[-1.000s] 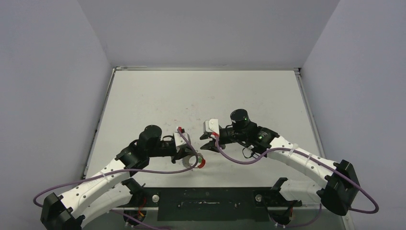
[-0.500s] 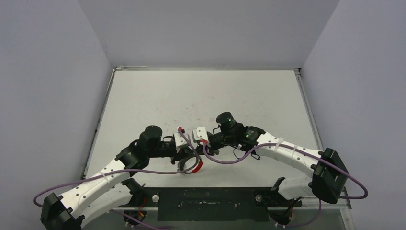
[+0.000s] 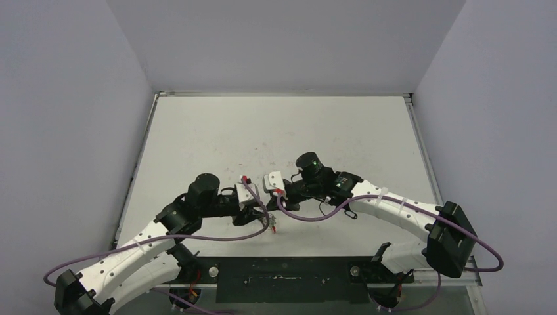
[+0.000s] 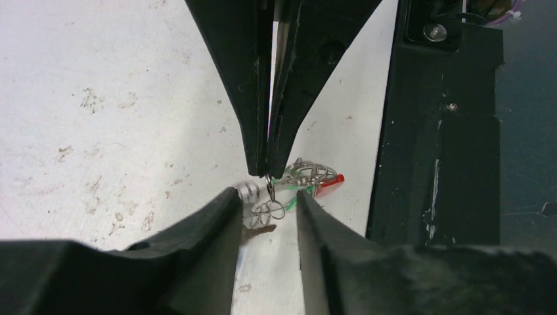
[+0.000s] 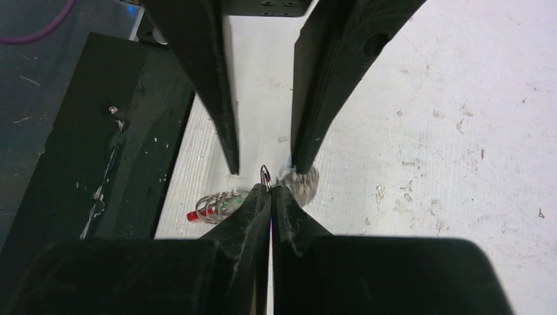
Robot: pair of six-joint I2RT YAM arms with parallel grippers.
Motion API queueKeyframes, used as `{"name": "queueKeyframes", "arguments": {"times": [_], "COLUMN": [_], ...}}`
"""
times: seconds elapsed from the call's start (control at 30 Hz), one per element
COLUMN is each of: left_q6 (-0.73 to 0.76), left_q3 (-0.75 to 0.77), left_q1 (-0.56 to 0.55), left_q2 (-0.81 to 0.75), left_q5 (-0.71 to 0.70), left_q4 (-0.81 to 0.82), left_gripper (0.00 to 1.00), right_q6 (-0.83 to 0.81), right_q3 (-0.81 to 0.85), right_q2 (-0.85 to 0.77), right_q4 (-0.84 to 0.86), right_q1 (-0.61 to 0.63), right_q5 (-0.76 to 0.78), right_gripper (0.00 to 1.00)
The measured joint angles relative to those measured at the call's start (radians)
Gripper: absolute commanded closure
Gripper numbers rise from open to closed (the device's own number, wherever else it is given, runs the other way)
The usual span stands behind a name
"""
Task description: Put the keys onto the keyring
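We are now pinching a loop of the keyring (image 4: pixel 309 172) in our right fingers (image 5: pixel 253 216), just closed, while our left fingers (image 4: pixel 210 230), shut a moment ago, are standing parted around it by the near edge of the desk (image 4: pixel 98 98); likely a handover

The left gripper (image 3: pixel 255 214) and the right gripper (image 3: pixel 280 199) are meeting tip to tip over the white tabletop (image 3: pixel 276 131), close to the middle of its near edge. A small keyring (image 3: pixel 270 224) with a red bit is sitting right at their tips; too small to tell which one is gripping it. Purple cables (image 3: pixel 197 236) are looping along both arms.
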Motion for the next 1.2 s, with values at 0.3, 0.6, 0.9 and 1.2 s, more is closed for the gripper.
{"name": "queueKeyframes", "arguments": {"times": [0.3,0.6,0.9,1.2], "left_q6": [0.015,0.037,0.014,0.003], "left_q3": [-0.09,-0.137,-0.217,-0.236], "left_q1": [-0.001,-0.002,-0.002,-0.002], "left_q2": [-0.095,-0.054,-0.115,-0.175], "left_q5": [-0.032,-0.053,-0.052,-0.052], "left_q4": [0.011,0.068,0.216,0.255], "left_gripper": [0.49,0.53,0.65,0.72], "right_q6": [0.062,0.225,0.442,0.565], "right_q3": [-0.018,-0.14,-0.307,-0.359], "right_q2": [-0.001,-0.043,-0.074,-0.078], "right_q4": [0.06,0.237,0.536,0.734], "right_q1": [-0.007,-0.007,-0.008,-0.008], "right_q5": [-0.022,-0.006,0.064,0.101], "right_gripper": [1.0,1.0,1.0,1.0]}}
